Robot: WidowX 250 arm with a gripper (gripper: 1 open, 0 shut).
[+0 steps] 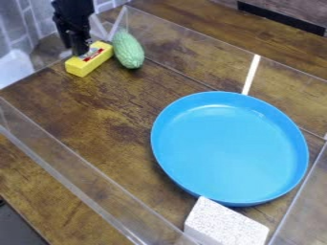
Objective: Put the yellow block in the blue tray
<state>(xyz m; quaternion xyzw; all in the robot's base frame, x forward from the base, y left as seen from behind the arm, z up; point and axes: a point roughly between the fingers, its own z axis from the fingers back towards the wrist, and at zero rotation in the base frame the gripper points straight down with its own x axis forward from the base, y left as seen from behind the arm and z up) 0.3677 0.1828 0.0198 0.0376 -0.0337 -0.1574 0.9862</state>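
Note:
The yellow block lies on the wooden table at the far left, with a reddish mark around the middle of its top. My dark gripper points straight down over the block's middle and left part, its fingers a little apart, so it is open, low at the block. I cannot tell whether the fingertips touch the block. The blue tray is a large round dish at the middle right, empty, well away from the gripper.
A green bumpy oval object stands just right of the yellow block. A white speckled foam block lies at the tray's near edge. Clear plastic walls fence the table.

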